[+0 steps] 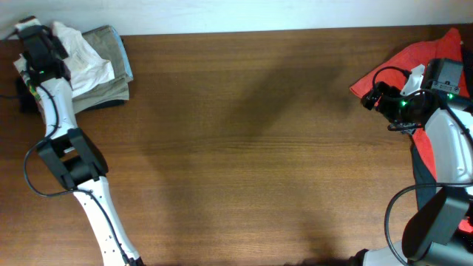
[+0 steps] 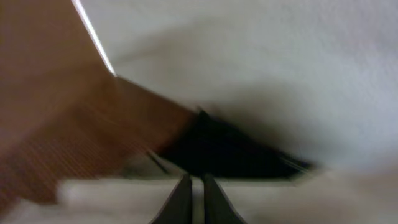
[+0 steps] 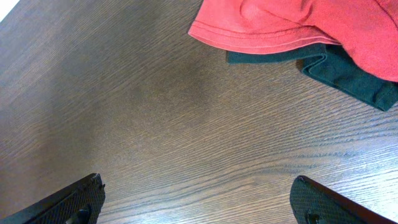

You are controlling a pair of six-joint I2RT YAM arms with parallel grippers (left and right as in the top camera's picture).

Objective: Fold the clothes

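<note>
Your left wrist view is blurred, so you can't tell if the left claw (image 2: 191,200) grips anything. The red garment (image 3: 280,18) covers most of the dark garment (image 3: 354,78).

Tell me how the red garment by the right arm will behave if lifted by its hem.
Probably floppy: the red garment lies in soft folds, so it should drape. Likely light: the hem looks thin. It may drag the dark garment beneath it.
</note>
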